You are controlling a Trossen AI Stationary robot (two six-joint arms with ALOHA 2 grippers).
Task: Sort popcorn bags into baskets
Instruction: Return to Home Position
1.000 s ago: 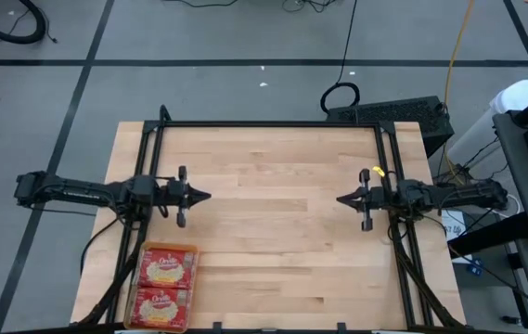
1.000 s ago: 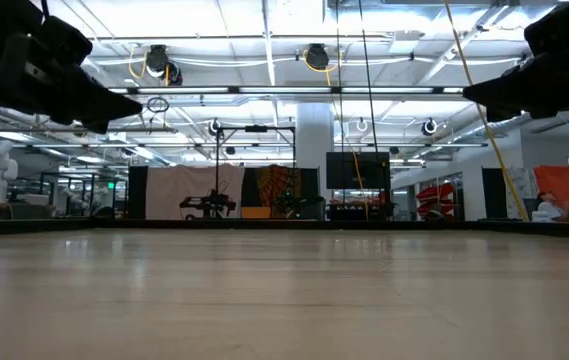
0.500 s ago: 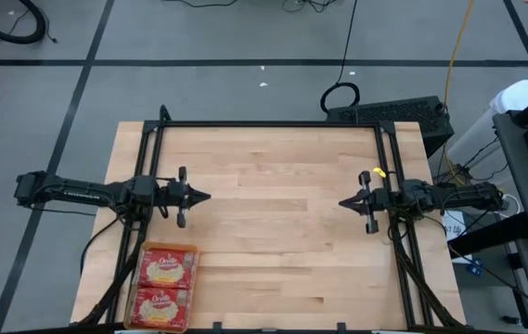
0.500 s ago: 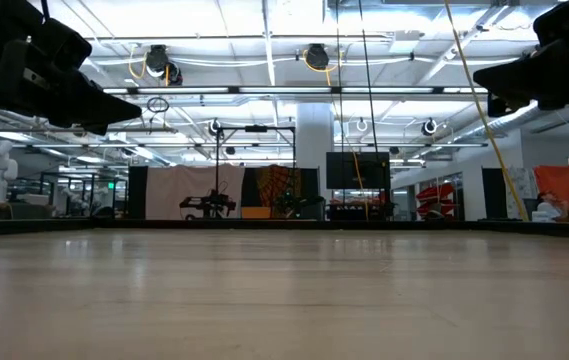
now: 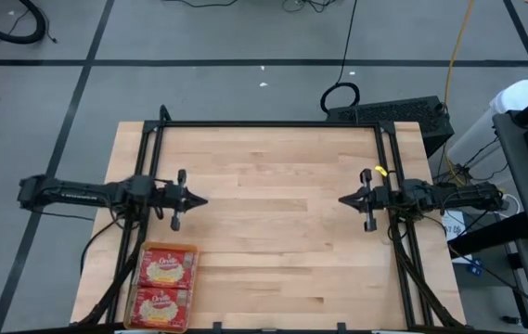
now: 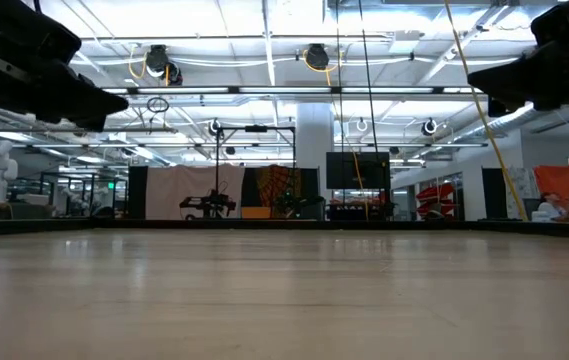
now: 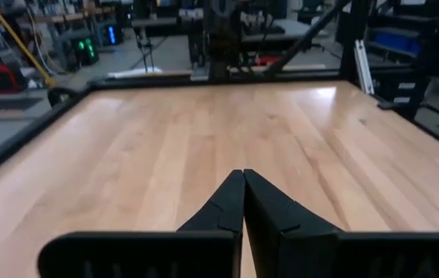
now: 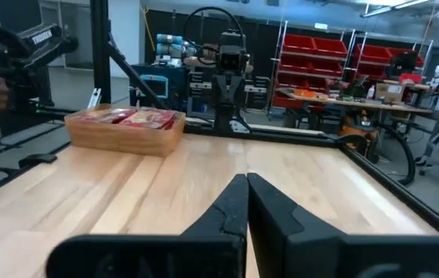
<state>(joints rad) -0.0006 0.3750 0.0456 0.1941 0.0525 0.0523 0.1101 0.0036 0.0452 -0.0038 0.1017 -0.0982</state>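
Beneath both arms, the counter (image 5: 273,241): pale wood planks, square in the high view, standing on a grey floor crossed by dark tape lines.
Frame (image 5: 273,124): black rails run along the counter's far edge and down both sides. On the left arm's side a slanted strut passes just beside the basket's outer wall.
Surroundings: a black cable loop (image 5: 340,96) lies on the floor beyond the far rail, with a dark box (image 5: 403,116) just beside it. The low view shows the counter with a lit workshop hall behind it.
Left arm (image 5: 87,193): stretched level over the left rail, pointing toward the counter's middle, raised off the wood (the low view shows it high up).
Right arm (image 5: 449,195): mirrors it from the right rail, tip facing tip, well apart, with bare planks between.
Left jaws: pressed together, nothing held.
Right jaws: pressed together, nothing held.
Basket (image 5: 168,247): a shallow orange tray with low walls, in the counter's corner on the left arm's side, nearer the high view's lower edge and well apart from both jaws.
Popcorn bags (image 5: 168,270): flat red packets with cream-yellow ovals. Two show on top, end to end, filling the basket. In the right wrist view the red heap rises just above the wall.
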